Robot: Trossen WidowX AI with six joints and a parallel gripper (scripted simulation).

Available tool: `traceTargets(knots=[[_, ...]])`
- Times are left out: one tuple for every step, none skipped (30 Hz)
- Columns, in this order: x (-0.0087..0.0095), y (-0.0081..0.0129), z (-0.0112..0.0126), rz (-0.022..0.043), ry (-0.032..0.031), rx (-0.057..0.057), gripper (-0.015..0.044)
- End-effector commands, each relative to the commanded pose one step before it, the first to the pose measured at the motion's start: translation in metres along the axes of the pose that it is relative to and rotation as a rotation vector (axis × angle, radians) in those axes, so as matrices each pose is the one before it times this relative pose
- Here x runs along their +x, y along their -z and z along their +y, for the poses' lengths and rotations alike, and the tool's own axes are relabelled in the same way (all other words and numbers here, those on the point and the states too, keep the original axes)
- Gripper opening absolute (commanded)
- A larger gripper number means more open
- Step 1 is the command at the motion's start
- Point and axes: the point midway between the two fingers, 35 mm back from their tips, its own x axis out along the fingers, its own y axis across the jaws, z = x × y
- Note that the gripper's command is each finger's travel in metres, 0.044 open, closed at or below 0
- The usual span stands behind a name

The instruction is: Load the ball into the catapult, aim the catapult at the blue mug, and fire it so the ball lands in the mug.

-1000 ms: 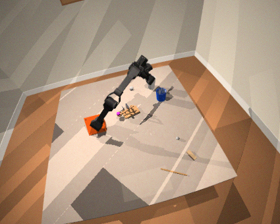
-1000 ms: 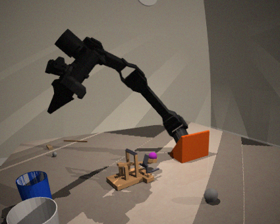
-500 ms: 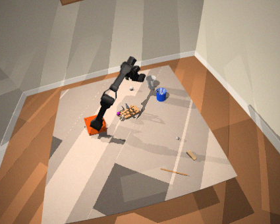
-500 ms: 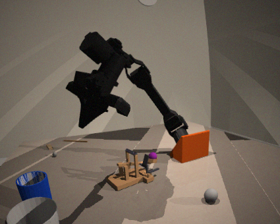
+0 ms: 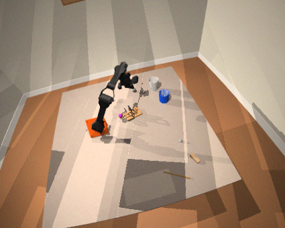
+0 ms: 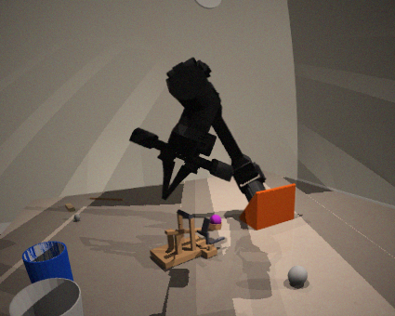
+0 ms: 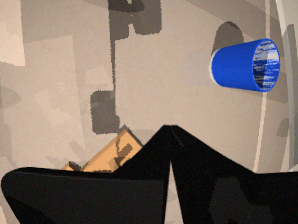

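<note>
The wooden catapult (image 5: 133, 114) (image 6: 182, 248) (image 7: 109, 156) stands on the mat in front of the arm's orange base (image 5: 97, 131) (image 6: 271, 206). A small purple ball (image 5: 120, 115) (image 6: 215, 218) rests at the catapult's end nearest the base. The blue mug (image 5: 163, 96) (image 6: 46, 261) (image 7: 242, 64) stands upright beyond the catapult, apart from it. My gripper (image 5: 129, 83) (image 6: 165, 197) (image 7: 169, 132) is shut with nothing between its fingers. It hangs point-down above the mat just past the catapult, touching nothing.
A grey mug (image 5: 153, 83) (image 6: 45, 297) stands close beside the blue one. A grey ball (image 5: 135, 90) (image 6: 297, 275) lies near the catapult. Farther off lie a small ball (image 5: 180, 140) (image 6: 76, 217), a wooden block (image 5: 194, 157) (image 6: 70, 206) and a thin stick (image 5: 177, 175) (image 6: 106, 199).
</note>
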Motion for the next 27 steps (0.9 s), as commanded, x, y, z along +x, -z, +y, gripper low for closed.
traceTargets(knots=[[0.00083,0.00878,0.02468,0.04806,-0.01023,-0.1445,0.0000],[-0.00002,0.00177,0.00537,0.01140,-0.00072,-0.0323,0.0000],[0.00000,0.00171,0.00533,0.01153,-0.00069,-0.0323,0.0000],[0.00002,0.00165,0.00530,0.01167,-0.00067,-0.0322,0.0000],[0.00004,0.00159,0.00526,0.01181,-0.00065,-0.0321,0.0000],[0.00006,0.00154,0.00522,0.01195,-0.00063,-0.0320,0.0000],[0.00008,0.00148,0.00518,0.01211,-0.00063,-0.0320,0.0000],[0.00010,0.00143,0.00514,0.01226,-0.00063,-0.0319,0.0000],[0.00012,0.00138,0.00510,0.01241,-0.00064,-0.0318,0.0000],[0.00014,0.00133,0.00506,0.01256,-0.00065,-0.0317,0.0000],[0.00016,0.00128,0.00502,0.01272,-0.00067,-0.0317,0.0000],[0.00018,0.00123,0.00498,0.01288,-0.00070,-0.0316,0.0000],[0.00020,0.00118,0.00494,0.01304,-0.00073,-0.0315,0.0000],[0.00022,0.00114,0.00490,0.01320,-0.00077,-0.0314,0.0000],[0.00023,0.00110,0.00486,0.01336,-0.00082,-0.0313,0.0000],[0.00025,0.00105,0.00481,0.01352,-0.00088,-0.0312,0.0000],[0.00027,0.00101,0.00478,0.01370,-0.00094,-0.0311,0.0000],[0.00028,0.00097,0.00474,0.01386,-0.00101,-0.0310,0.0000],[0.00030,0.00093,0.00469,0.01403,-0.00109,-0.0309,0.0000],[0.00032,0.00089,0.00465,0.01419,-0.00117,-0.0308,0.0000],[0.00033,0.00086,0.00461,0.01435,-0.00127,-0.0307,0.0000],[0.00035,0.00082,0.00457,0.01451,-0.00137,-0.0306,0.0000],[0.00036,0.00079,0.00453,0.01468,-0.00147,-0.0305,0.0000],[0.00038,0.00076,0.00449,0.01483,-0.00159,-0.0303,0.0000],[0.00039,0.00072,0.00445,0.01499,-0.00171,-0.0302,0.0000],[0.00014,0.00067,0.00476,0.01471,-0.00177,-0.0300,0.0000],[0.00017,0.00065,0.00478,0.01509,-0.00194,-0.0302,0.0000]])
